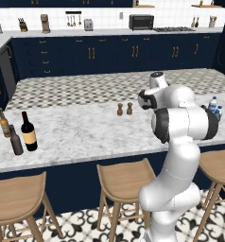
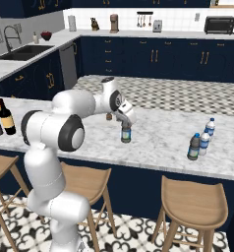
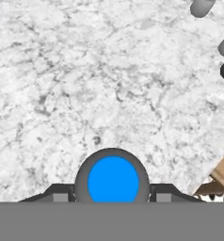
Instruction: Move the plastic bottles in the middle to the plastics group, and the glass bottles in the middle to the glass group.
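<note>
My gripper (image 2: 125,124) is shut on a grey-tinted plastic bottle (image 2: 126,134), held upright over the middle of the marble island. In the hand view its blue cap (image 3: 113,181) sits between the gripper (image 3: 112,197) tips. Another grey-tinted bottle (image 2: 193,147) stands at the right end beside the two whitish bottles of the plastics group (image 2: 204,141). At the left end, the tall wine bottle (image 1: 28,132) stands next to the glass group: an amber bottle (image 1: 4,123) and a dark brown one (image 1: 15,140).
Two small brown shakers (image 1: 124,109) stand on the island's far side behind the arm. Wooden stools (image 2: 193,203) line the island's near edge (image 2: 153,167). A sink (image 2: 21,52) is set in the far left counter.
</note>
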You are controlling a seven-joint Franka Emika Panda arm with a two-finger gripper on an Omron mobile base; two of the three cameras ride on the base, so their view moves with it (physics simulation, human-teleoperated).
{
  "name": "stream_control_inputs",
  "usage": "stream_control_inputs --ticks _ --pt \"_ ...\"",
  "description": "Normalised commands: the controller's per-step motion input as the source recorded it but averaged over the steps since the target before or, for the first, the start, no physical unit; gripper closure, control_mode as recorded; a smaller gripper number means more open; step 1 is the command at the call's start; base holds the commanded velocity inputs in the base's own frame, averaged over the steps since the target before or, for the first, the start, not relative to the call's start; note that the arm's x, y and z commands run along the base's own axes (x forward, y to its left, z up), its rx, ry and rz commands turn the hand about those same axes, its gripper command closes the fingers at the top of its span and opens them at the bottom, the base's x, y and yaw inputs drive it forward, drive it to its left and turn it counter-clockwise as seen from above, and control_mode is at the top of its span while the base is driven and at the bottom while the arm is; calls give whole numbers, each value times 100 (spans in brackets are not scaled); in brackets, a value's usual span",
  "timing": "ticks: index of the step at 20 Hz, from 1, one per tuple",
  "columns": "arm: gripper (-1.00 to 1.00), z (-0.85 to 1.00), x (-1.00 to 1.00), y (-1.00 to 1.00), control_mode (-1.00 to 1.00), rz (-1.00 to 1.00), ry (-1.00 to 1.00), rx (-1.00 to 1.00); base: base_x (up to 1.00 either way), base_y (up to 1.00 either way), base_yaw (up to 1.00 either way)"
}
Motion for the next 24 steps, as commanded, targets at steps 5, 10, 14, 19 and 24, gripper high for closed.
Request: stream_control_inputs --ticks 5,10,14,19,24 --pt "100 2 0 -73 -100 -39 -3 0 0 0 0" --pt "100 1 0 -71 -100 -39 -9 -1 0 0 0" --pt "100 0 0 -56 -100 -34 -13 0 0 0 0" --pt "100 1 0 -47 -100 -29 -15 0 0 0 0" --pt "100 0 0 -43 -100 -23 -14 0 0 0 0"
